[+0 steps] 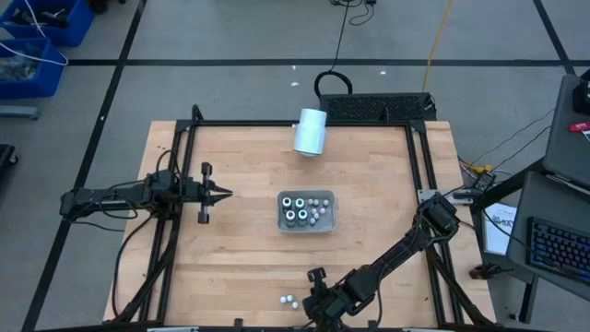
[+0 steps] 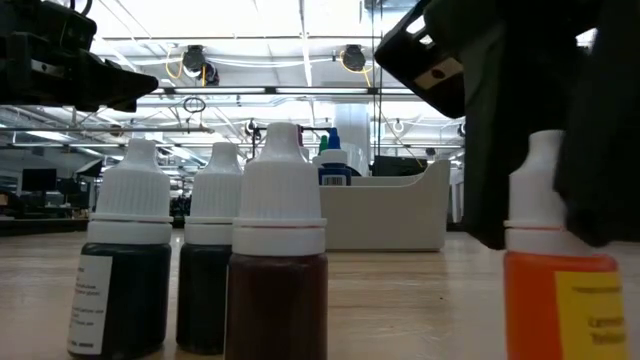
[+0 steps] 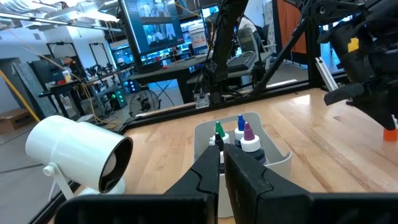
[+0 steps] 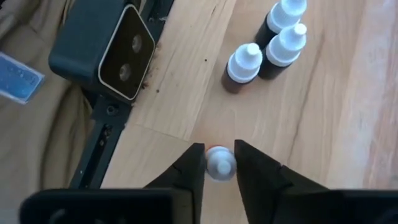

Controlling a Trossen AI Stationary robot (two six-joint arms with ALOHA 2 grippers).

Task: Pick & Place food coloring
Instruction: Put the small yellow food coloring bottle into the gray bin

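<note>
At the table's near edge, the right gripper (image 4: 219,163) hangs over an orange food coloring bottle (image 2: 558,270), its two fingers set on either side of the white cap and closing on it, with three dark bottles (image 4: 270,40) standing just beside it on the wood. Farther in, at mid-table, the grey tray (image 1: 307,226) holds more of the small bottles. The left gripper (image 1: 221,194) hovers well apart to the tray's left, fingers pressed together and holding nothing, and a white cylinder (image 1: 311,131) lies near the far edge.
</note>
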